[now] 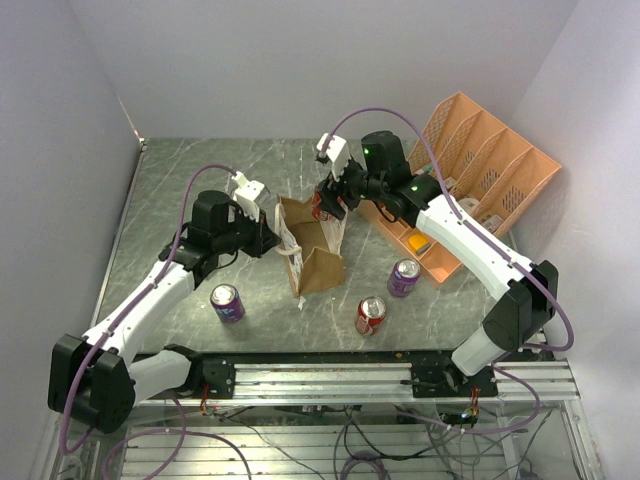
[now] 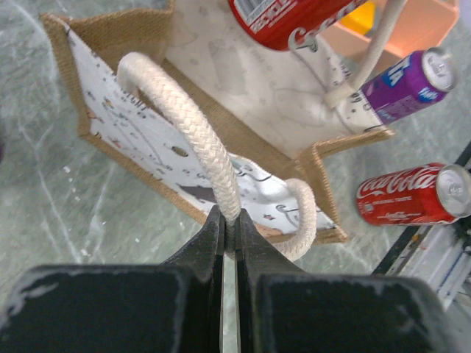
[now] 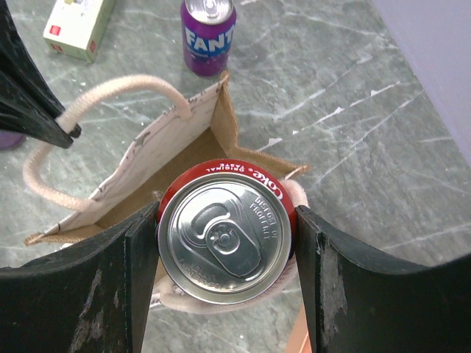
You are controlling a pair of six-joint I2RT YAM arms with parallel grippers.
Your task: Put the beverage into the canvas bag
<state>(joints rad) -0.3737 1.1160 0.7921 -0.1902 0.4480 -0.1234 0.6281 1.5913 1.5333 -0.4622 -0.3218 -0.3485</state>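
The tan canvas bag [image 1: 318, 262] stands open at mid-table, with cream rope handles. My left gripper [image 1: 272, 235] is shut on the near handle [image 2: 199, 140] and holds that side of the bag [image 2: 243, 140] open. My right gripper [image 1: 330, 203] is shut on a red Coke can [image 3: 227, 235], held tilted over the bag's open mouth [image 3: 210, 140] at its far edge. The can's silver top faces the right wrist camera. The same can [image 2: 283, 18] shows above the bag's far side in the left wrist view.
A purple Fanta can [image 1: 404, 277] and a red Coke can [image 1: 370, 315] stand right of the bag, and another purple can [image 1: 227, 302] stands to its left. An orange desk organizer [image 1: 480, 160] is at the back right. A small white-green box [image 3: 77, 26] lies left of the bag.
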